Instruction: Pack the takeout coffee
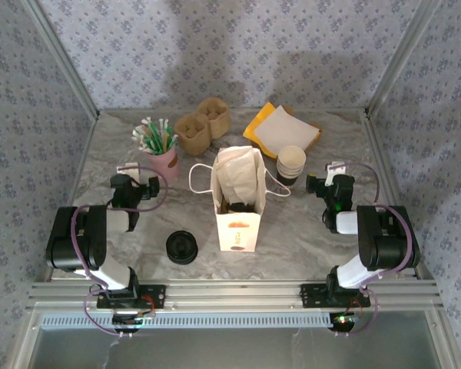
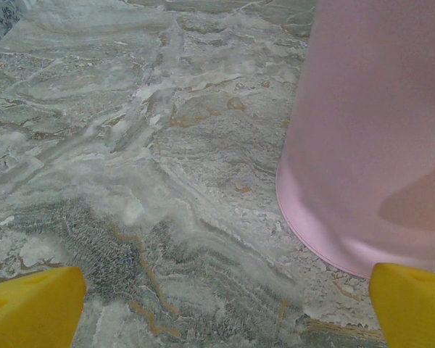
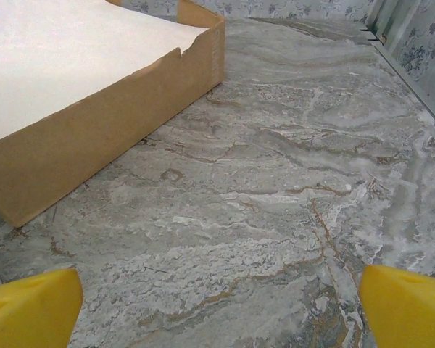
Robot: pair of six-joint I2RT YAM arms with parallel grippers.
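A white paper bag (image 1: 237, 201) stands upright and open at the table's centre. Something dark (image 1: 242, 206) sits low inside its mouth; I cannot tell whether it is the lidded takeout coffee, and no lidded cup stands on the table. My left gripper (image 1: 129, 174) rests low at the left, just beside a pink cup (image 1: 163, 160). In the left wrist view it (image 2: 225, 315) is open, with bare marble between its yellow fingertips (image 2: 29, 308). My right gripper (image 1: 335, 174) rests at the right and is open (image 3: 221, 315) over bare table.
A stack of lidless cream cups (image 1: 291, 164) stands right of the bag. A low pile of black lids (image 1: 182, 247) lies front left. The pink cup (image 2: 377, 130) holds stirrers. Brown holders (image 1: 202, 123) and a tray of napkins (image 1: 283, 129) (image 3: 94, 94) sit at the back.
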